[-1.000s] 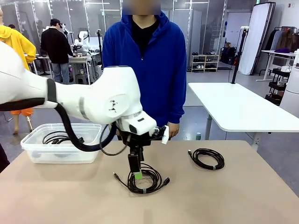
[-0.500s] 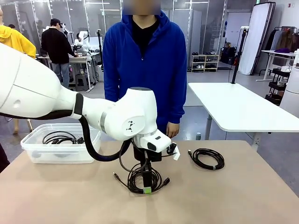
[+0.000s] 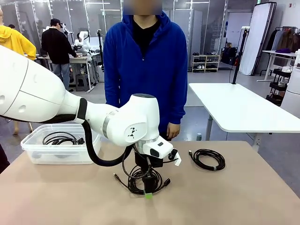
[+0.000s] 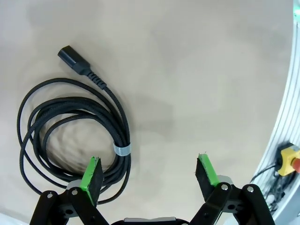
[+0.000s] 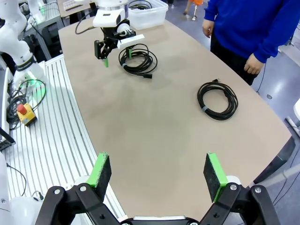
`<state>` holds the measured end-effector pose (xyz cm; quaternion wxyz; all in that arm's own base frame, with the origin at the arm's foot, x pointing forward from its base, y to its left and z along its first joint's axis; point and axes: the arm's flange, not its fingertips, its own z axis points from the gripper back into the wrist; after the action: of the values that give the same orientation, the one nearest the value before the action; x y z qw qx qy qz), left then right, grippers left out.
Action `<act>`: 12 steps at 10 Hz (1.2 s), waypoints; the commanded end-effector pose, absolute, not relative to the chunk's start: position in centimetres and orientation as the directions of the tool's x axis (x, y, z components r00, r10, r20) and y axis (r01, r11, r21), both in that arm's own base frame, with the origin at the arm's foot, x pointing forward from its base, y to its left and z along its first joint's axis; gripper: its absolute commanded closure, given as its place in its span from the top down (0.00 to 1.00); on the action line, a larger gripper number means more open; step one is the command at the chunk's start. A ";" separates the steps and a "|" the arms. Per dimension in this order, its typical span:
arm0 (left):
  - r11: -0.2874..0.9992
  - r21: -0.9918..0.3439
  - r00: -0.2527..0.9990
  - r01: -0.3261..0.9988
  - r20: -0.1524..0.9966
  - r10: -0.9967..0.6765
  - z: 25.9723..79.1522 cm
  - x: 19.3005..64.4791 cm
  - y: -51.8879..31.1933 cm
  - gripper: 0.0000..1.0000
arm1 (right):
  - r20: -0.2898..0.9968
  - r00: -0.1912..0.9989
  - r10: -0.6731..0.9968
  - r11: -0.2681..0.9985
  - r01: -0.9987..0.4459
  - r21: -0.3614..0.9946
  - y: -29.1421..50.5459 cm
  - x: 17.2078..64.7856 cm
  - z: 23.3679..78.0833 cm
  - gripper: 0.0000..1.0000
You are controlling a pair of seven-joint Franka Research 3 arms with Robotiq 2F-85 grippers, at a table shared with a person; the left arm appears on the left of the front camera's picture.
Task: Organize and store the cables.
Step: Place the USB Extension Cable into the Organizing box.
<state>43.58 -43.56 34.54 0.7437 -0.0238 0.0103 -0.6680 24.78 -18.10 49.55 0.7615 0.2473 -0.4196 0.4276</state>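
Observation:
A coiled black cable [image 3: 140, 180] with plugs lies at the table's middle. My left gripper [image 3: 147, 191] hangs open just above its near rim. In the left wrist view the coil [image 4: 51, 117] lies left of centre, bound by a grey tie [image 4: 123, 149]; one green pad [image 4: 92, 172] stands over the coil's edge, the other over bare table. A second coiled cable [image 3: 207, 159] rests to the right, near the person. More cable [image 3: 58, 138] lies inside the clear bin [image 3: 33, 152]. My right gripper [image 5: 158, 174] is open and empty, high above the table's near edge.
The person in a blue hoodie [image 3: 145, 61] stands at the far edge, one hand [image 5: 254, 63] hanging near the table. A white table [image 3: 243, 110] stands behind on the right. An emergency stop button [image 5: 21, 109] sits on the ribbed frame beside the table.
My left arm has lowered, carrying the open gripper down toward the coil's near rim. The cables have not moved.

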 end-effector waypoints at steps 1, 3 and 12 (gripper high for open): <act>0.123 0.017 0.123 0.992 0.003 -0.992 33.5 44.0 -43.2 1.00 | 0.856 0.261 0.447 0.501 -0.865 0.002 -18.1 24.8 49.6 1.00; 0.112 0.044 0.109 0.993 0.053 -0.993 32.3 44.8 -42.9 1.00 | 0.856 0.261 0.447 0.501 -0.865 0.002 -18.1 24.8 49.6 1.00; 0.080 0.017 0.080 0.997 -0.002 -0.997 31.0 45.3 -42.9 0.00 | 0.856 0.261 0.447 0.501 -0.865 0.002 -18.1 24.8 49.6 1.00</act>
<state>45.72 -43.01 30.52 0.7361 -0.0045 -0.0120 -0.6767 24.75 -17.97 49.61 0.7609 0.2474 -0.4186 0.4297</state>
